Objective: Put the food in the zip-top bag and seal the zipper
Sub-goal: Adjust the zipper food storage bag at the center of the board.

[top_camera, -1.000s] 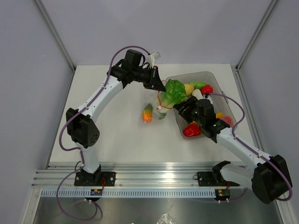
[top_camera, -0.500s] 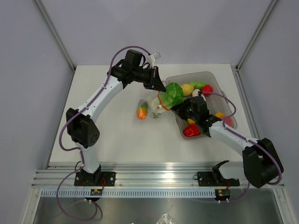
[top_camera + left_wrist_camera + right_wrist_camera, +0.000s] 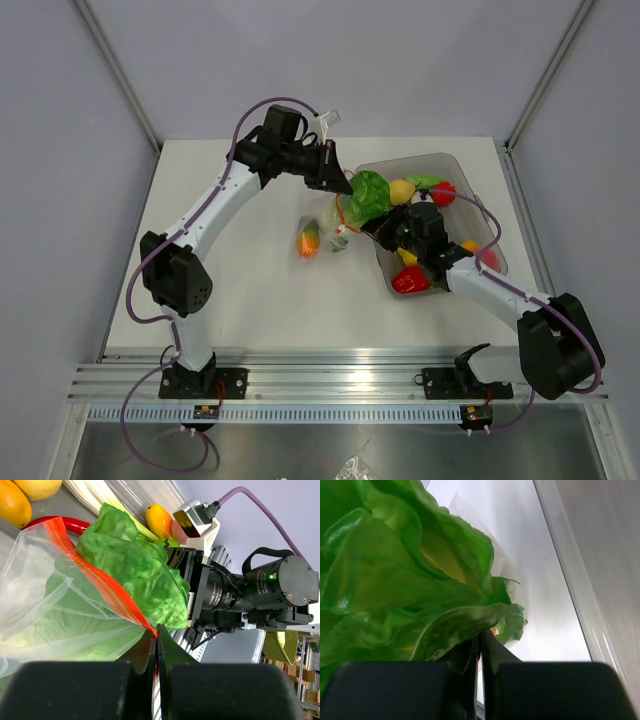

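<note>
Loading in progress, with left hand (image 3: 156, 645) clamped on the zipper (image 3: 100, 577) end to hold the bag (image 3: 30, 600) up beside the tub (image 3: 452, 158), and right hand (image 3: 479, 652) pinched on the zipper edge beside the lettuce (image 3: 395, 580), partly inside the mouth. Next, probably: push lettuce fully past the zipper, then release. Fetch remaining food (image 3: 411, 281) from tub before sealing.

The left gripper (image 3: 156, 629), its arm arched over the zip-top bag (image 3: 35, 595), is clamped on the zipper (image 3: 100, 582). The right gripper (image 3: 479, 639), extended to the bag's mouth, pinches the zipper edge.
</note>
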`<state>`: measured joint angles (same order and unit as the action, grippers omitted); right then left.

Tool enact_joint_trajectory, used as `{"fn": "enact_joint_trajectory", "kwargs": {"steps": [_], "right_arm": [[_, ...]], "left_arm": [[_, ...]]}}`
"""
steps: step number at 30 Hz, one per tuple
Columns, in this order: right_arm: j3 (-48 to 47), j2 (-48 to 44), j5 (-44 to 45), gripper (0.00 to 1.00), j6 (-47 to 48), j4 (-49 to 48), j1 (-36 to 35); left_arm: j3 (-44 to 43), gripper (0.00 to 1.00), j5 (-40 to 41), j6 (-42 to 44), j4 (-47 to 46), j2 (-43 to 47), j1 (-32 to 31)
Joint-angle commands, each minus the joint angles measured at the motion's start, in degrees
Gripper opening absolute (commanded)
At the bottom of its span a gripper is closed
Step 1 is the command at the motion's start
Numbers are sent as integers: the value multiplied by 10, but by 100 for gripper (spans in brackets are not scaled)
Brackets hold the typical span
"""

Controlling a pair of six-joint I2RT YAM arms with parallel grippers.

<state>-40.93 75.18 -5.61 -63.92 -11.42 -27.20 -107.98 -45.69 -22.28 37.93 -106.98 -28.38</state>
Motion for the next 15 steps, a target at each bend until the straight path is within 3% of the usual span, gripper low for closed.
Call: {"fn": "enact_joint_trajectory", "kwargs": {"steps": [1,6,11,15], "right_arm": [[-25,1,-16,3,-1,-36,2],[-51,-11,16,0,34,38,2],[-122,-69,29,0,105,133,0],[-154,-62,12,0,136,151,-18]], "left_arm": [[-6,0,-30,2,-24,43,0],[-1,0,-30,6,-20,48,10],[49,0,-25,20,-18,83,73],[111,0,-3,28,-29,109,112]]}}
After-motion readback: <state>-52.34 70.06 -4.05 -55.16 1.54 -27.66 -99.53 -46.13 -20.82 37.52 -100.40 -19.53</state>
